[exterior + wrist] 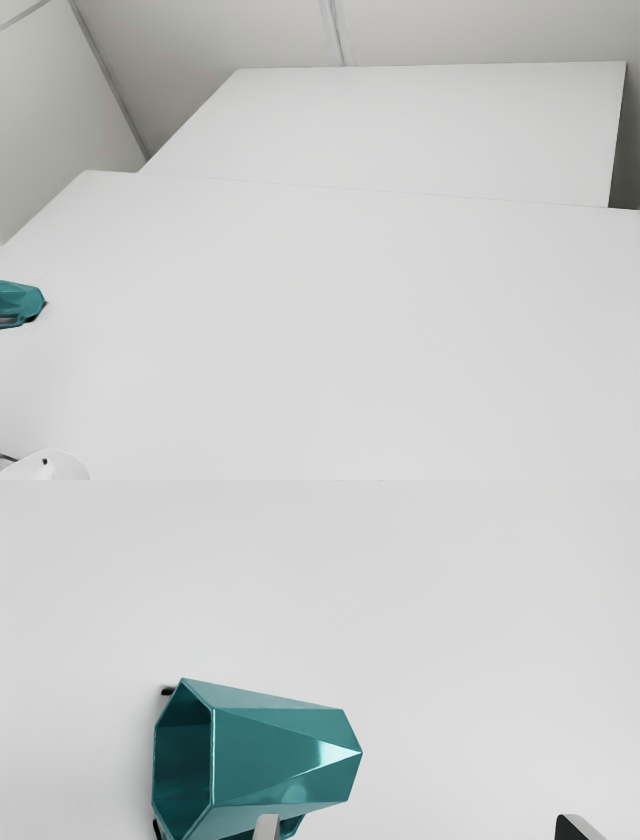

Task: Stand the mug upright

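Across the exterior view, near to far, spreads your white table [330, 330], with part of your white arm [52, 468] at the near left. Your gripper [421, 828] has its fingers wide apart, pinching nothing, probably to leave room for a grasp. At the exterior view's left, farther than that arm part, the mug [280, 755] lies on its side; its flat facets likely help stop it rolling. It looks glossy, teal and angular, its mouth facing sideways, what seems its handle [295, 827] beside one finger.

Bright, even light — white glint on teal mug [260, 750], soft shadow beside its mouth — inside darker
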You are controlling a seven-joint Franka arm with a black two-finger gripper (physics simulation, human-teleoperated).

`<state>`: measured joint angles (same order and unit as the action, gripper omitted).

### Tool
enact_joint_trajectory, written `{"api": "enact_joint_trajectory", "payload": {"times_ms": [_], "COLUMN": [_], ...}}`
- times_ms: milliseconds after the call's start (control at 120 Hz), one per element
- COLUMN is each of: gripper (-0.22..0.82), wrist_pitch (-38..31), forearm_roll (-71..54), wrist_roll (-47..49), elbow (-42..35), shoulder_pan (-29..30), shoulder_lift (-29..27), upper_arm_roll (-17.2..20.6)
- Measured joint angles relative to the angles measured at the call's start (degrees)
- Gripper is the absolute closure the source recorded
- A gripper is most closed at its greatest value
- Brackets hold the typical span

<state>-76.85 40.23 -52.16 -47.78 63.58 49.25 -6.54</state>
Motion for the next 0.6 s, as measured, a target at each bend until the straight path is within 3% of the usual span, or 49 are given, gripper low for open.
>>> {"api": "enact_joint_trajectory", "payload": {"times_ms": [192,408,600], "gripper": [0.0,0.0,0.0], "wrist_pitch": [1.1,4.8,9.4], "forearm_roll": [3.5,10.9,12.3], "wrist_roll": [-3.2,-3.9,-2.6], "elbow": [14.4,14.8,13.9], "shoulder_pan": [0.8,3.0,1.5], "shoulder_lift": [10.7,14.5,14.6], "upper_arm_roll": [-0.2,-0.6,-7.4]}}
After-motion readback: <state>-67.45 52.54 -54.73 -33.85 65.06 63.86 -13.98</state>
